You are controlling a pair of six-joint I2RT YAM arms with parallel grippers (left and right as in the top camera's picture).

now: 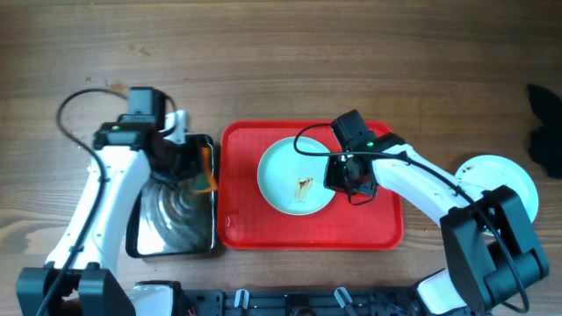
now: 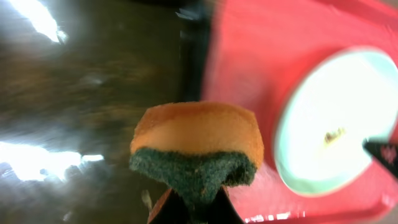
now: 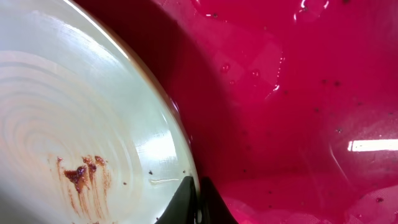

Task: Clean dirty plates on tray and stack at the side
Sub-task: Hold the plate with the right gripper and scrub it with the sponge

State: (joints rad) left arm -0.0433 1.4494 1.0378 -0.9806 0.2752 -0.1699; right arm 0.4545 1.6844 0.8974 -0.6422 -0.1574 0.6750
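Roughly midway: one smeared plate (image 1: pixel 297 175) sits on the red tray (image 1: pixel 386 230), rim pinched by right claw (image 3: pixel 198 202); left claw (image 2: pixel 193 210) grips sponge (image 2: pixel 196 140); side stack (image 1: pixel 514 171) sits on desk (image 1: pixel 263 53) at right, count unclear.

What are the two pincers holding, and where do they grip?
The left pincer pinches a sponge by its green scouring side. The right pincer pinches the plate by its rim.
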